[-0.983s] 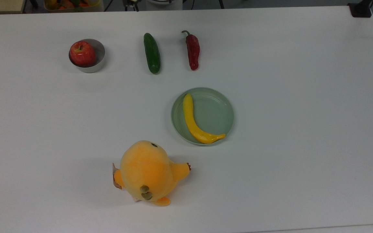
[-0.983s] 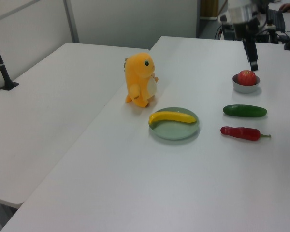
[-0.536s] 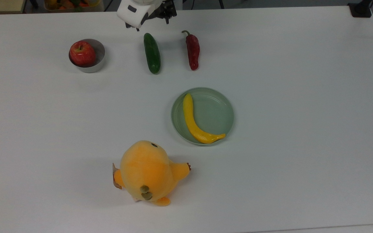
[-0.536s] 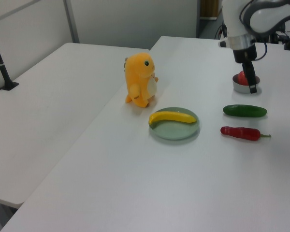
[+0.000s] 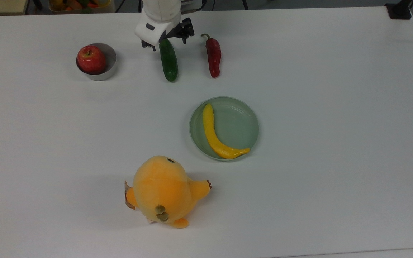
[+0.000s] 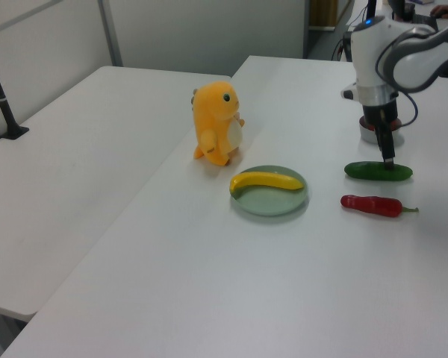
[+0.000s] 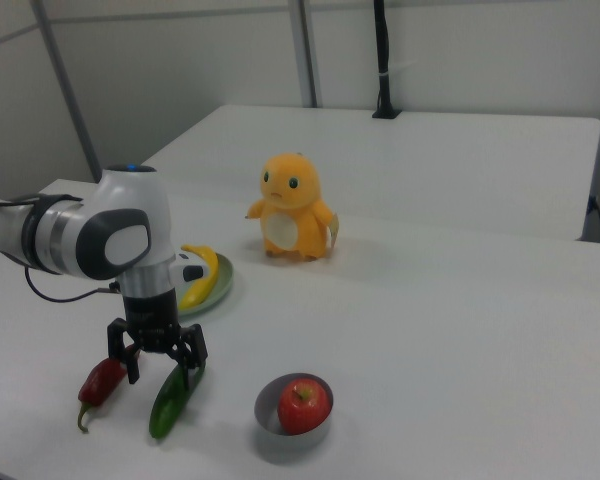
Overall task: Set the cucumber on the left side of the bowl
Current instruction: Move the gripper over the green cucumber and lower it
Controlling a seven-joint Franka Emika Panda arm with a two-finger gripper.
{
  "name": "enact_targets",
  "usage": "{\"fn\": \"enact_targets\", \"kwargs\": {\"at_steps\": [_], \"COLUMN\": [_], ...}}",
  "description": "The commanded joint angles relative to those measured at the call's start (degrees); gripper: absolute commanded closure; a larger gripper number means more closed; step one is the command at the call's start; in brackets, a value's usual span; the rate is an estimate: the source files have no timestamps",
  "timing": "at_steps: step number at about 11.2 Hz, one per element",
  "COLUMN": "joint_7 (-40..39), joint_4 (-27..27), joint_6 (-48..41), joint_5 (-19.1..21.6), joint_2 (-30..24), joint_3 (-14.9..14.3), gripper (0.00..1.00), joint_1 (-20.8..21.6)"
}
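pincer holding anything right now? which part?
Nothing held. The pincer stands open, its fingers astride one end of the dark green straight cucumber, which lies on the white table.

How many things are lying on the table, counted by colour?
Red: 2, apple, chili pepper
Green: 2, cucumber, plate
Yellow: 1, banana
Orange: 1, plush toy
Silver: 1, bowl
Total: 7

A broad white rectangular table (image 5: 317, 179) is seen under even, soft light. In the left view, a second white table (image 6: 67, 171) is set against it along a narrow seam, and pale grey wall panels (image 6: 201, 33) divided by a grey metal post (image 6: 109, 33) are seen behind. A black pole (image 7: 382, 60) is mounted at the far table's edge in the right view.
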Motion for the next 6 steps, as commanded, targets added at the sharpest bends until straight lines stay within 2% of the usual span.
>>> {"fn": "enact_targets", "kwargs": {"at_steps": [1,3,5,6], "joint_7": [0.0,0.0,0.0,0.0], "joint_4": [-3.9,-3.9,-3.8,-3.8], "joint_6": [7.3,7.4,7.3,7.3], "joint_5": [-2.6,-2.6,-2.6,-2.6], "joint_2": [1.1,1.5,1.5,1.5], "joint_3": [0.0,0.0,0.0,0.0], "gripper": [0.0,0.07,0.19,0.3], "joint_1": [-0.2,-0.9,-0.9,-0.9]}}
